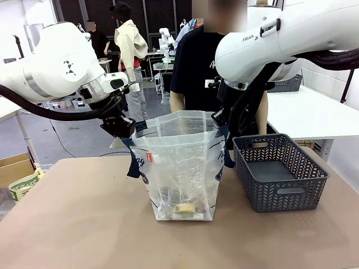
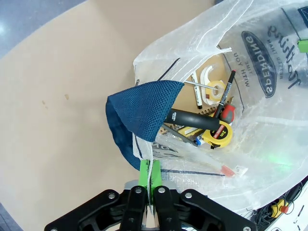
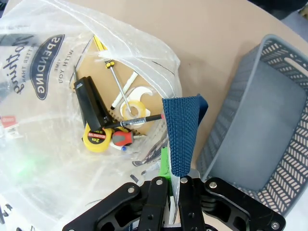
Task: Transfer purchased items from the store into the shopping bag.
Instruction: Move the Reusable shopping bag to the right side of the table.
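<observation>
Pinching the shopping bag [image 1: 182, 168] at opposite rim ends, mouth held spread: left gripper [image 2: 150, 190] pads clamped on plastic below a navy handle [image 2: 139, 113], right gripper [image 3: 172, 185] clamped likewise under the other navy strap [image 3: 182, 130]. Standing upright on the brown table [image 1: 73, 224]. At the bag bottom: yellow tape measure [image 2: 220, 133], tape roll [image 3: 133, 109], black bar-shaped piece [image 3: 91, 103], red-and-black piece [image 3: 122, 138], maybe a stubby screwdriver, all on a flat brown cardboard packet [image 2: 192, 103]. Just beside the bag, on the robot's right, grey lattice basket [image 1: 280, 174].
</observation>
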`<state>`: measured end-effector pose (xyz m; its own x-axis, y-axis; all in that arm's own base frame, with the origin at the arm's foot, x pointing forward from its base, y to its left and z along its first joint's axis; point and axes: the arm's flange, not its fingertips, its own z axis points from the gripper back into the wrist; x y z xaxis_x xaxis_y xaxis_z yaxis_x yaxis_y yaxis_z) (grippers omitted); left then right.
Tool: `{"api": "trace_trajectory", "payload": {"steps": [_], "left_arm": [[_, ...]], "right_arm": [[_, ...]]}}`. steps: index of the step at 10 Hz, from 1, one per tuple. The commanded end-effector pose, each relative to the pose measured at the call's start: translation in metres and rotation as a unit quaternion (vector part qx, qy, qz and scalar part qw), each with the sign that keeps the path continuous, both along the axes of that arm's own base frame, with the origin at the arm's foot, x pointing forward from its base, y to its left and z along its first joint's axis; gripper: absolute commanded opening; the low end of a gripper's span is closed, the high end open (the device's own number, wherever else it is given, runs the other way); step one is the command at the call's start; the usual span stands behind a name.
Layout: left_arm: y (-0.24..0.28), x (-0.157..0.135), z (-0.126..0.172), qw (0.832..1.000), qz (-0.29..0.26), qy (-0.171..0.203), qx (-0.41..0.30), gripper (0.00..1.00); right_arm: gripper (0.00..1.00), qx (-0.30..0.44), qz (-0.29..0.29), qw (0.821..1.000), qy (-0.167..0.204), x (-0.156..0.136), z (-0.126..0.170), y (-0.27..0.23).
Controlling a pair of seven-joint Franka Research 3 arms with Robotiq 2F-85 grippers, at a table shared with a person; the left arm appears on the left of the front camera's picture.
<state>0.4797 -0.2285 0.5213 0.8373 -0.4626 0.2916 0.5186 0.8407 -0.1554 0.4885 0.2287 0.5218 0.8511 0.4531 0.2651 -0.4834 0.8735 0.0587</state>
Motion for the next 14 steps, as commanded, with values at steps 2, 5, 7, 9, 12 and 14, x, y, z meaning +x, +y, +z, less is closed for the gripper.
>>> {"api": "trace_trajectory", "payload": {"steps": [2, 5, 7, 9, 12, 14], "left_arm": [[0.0008, -0.0006, 0.0014, 1.0, 0.006, -0.001, -0.001, 0.0], [0.0008, -0.0006, 0.0014, 1.0, 0.006, -0.001, -0.001, 0.0], [0.0008, -0.0006, 0.0014, 1.0, 0.006, -0.001, -0.001, 0.0], [0.0008, -0.0006, 0.0014, 1.0, 0.006, -0.001, -0.001, 0.0], [0.0008, -0.0006, 0.0014, 1.0, 0.006, -0.001, -0.001, 0.0], [0.0, 0.0, 0.0, 1.0, 0.0, 0.0, 0.0, 0.0]], "right_arm": [[0.0, 0.0, -0.001, 1.0, 0.0, 0.0, 0.0005, -0.0006], [0.0, 0.0, -0.001, 1.0, 0.0, 0.0, 0.0005, -0.0006], [0.0, 0.0, -0.001, 1.0, 0.0, 0.0, 0.0005, -0.0006], [0.0, 0.0, -0.001, 1.0, 0.0, 0.0, 0.0005, -0.0006], [0.0, 0.0, -0.001, 1.0, 0.0, 0.0, 0.0005, -0.0006], [0.0, 0.0, -0.001, 1.0, 0.0, 0.0, 0.0005, -0.0006]]}}
